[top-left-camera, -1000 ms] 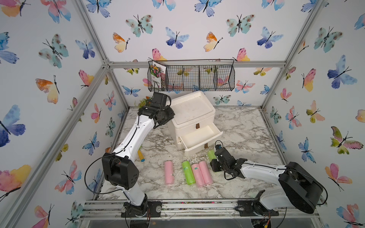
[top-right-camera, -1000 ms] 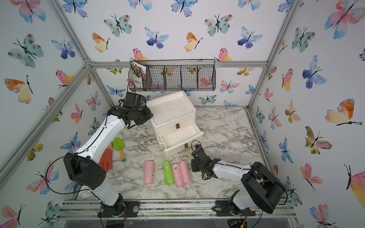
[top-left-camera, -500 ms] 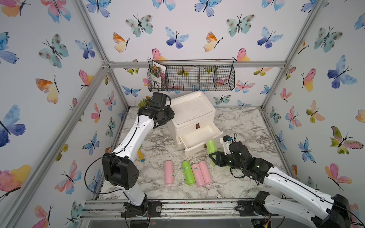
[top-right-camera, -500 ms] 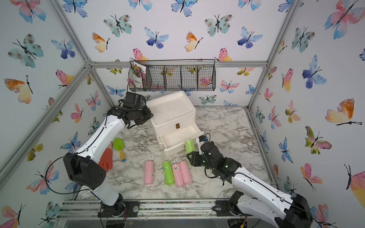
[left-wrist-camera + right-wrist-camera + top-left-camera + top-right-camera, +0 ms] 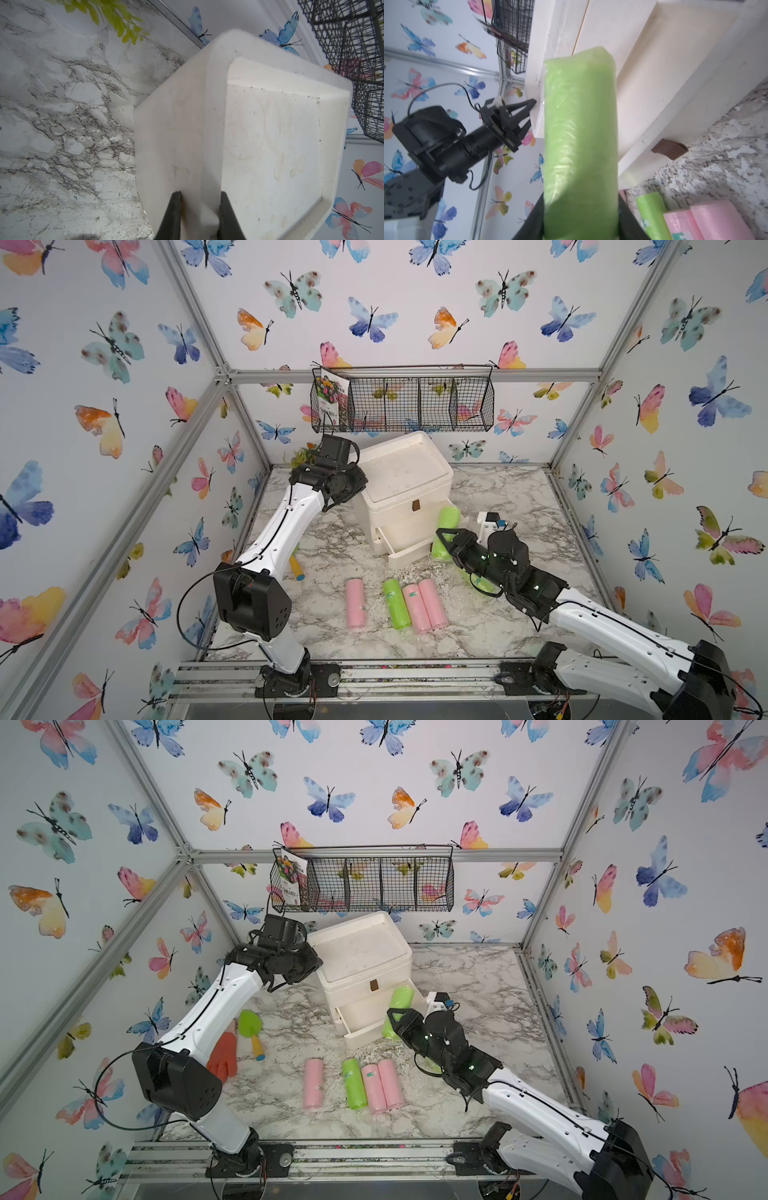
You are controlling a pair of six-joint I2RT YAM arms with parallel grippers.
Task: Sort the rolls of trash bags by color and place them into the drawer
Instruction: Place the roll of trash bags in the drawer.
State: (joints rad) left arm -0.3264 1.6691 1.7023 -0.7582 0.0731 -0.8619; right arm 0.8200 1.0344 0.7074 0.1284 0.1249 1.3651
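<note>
Butterfly walls, a marble desk. My left end effector is clamped on the cabinet rim, likely bracing it. The drawer stands open below. My right end effector grips a green roll at the drawer's right end, long axis pointing away from me toward the cabinet. The hollow lies to its left. Five rolls lie on the desk.

The left arm and right arm share one build: smooth white shells dotted with small dark screws, joined by boxy black joint housings. A thin black cable loops off the left arm's base. Small green lights glow on the right wrist. The left end effector and right end effector are black, with triangular open-frame fingers.
</note>
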